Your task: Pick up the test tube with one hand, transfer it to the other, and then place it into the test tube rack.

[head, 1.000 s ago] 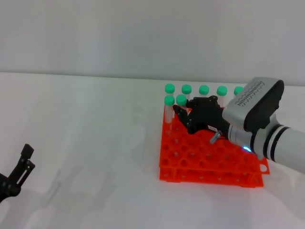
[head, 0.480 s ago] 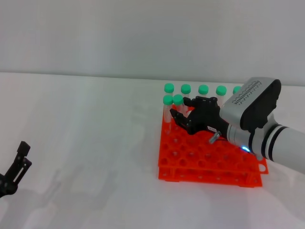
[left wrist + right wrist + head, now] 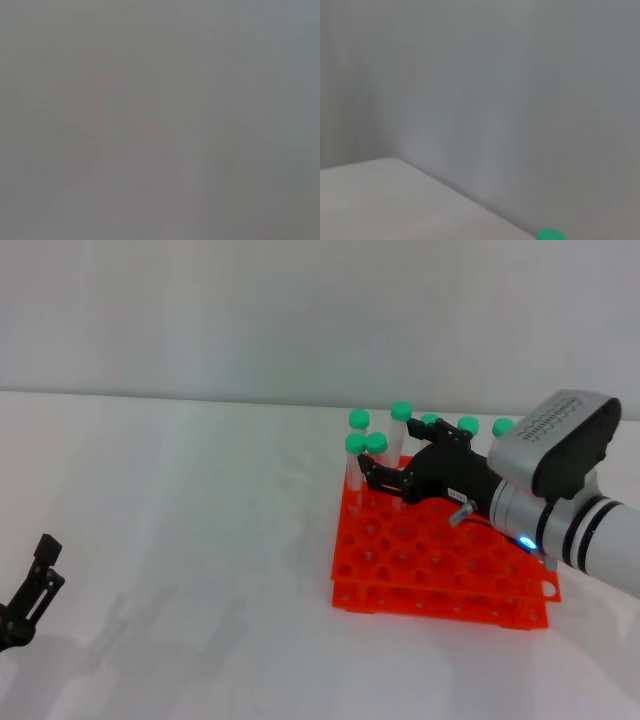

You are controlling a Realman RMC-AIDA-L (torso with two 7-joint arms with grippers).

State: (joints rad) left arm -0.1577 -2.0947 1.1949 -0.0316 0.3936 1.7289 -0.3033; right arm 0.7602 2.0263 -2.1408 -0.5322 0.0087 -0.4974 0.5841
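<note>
Your right gripper [image 3: 400, 480] fingers are opening around a green-capped test tube [image 3: 401, 445], raised above its neighbours toward the table's far right edge, over the orange test tube rack [image 3: 440, 570], probably to release it. Left gripper [image 3: 35, 585] waits spread near the front-left corner.

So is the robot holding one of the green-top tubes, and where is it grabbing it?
No longer: the right gripper is opening around the test tube, letting go of its clear body below the green cap, above the test tube rack. The left gripper holds nothing.
</note>
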